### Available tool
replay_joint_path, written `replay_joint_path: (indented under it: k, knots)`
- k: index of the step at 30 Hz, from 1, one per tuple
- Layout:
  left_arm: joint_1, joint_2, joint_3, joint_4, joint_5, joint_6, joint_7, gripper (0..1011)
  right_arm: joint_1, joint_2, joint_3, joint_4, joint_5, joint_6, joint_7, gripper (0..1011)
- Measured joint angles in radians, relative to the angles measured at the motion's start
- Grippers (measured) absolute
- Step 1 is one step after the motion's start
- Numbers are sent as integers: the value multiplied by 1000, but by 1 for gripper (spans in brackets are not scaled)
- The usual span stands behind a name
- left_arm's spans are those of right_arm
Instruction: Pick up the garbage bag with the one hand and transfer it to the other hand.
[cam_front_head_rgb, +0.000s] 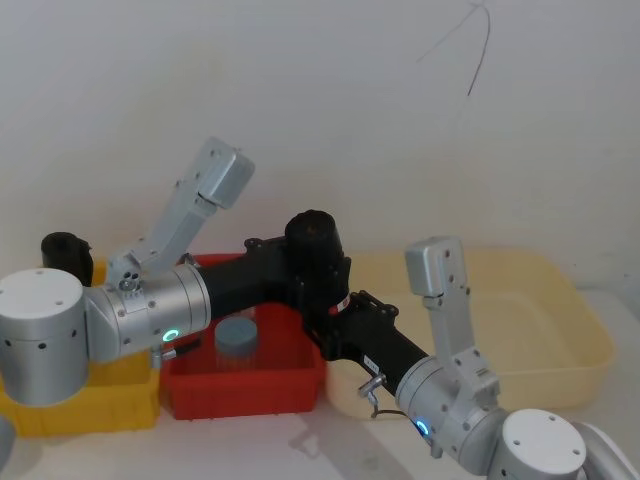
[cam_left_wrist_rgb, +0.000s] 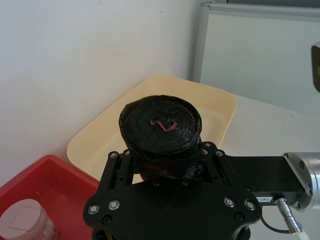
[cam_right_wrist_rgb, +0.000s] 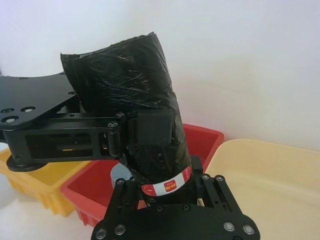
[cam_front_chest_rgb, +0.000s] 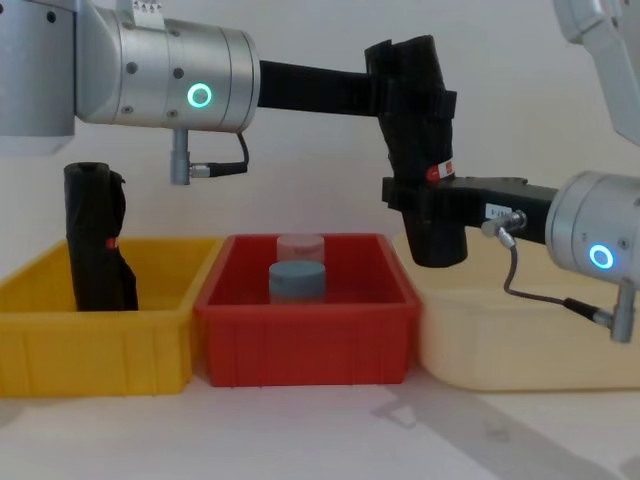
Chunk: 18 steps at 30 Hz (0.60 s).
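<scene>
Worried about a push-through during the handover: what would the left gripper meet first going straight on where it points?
The left gripper is opening at the garbage bag, which the right gripper holds, so that comes first. Beyond, maybe the cream tray; depth unclear.

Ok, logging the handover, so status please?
Left gripper opening at bag, upper part. Right gripper shut on it, lower part. Bag aloft, near upright, above right end of red bin. Nothing blocking.
</scene>
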Motion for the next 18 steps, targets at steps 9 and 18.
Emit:
replay_joint_path:
  k: [9,18]
  knots:
    - [0,1,1,0,-1,2,-2,686,1,-3,2,1,-2,-2,-3,506]
    - [4,10,-1,-9,-10,16,1,945,6,-23,22,12,-18,-9,-43,506]
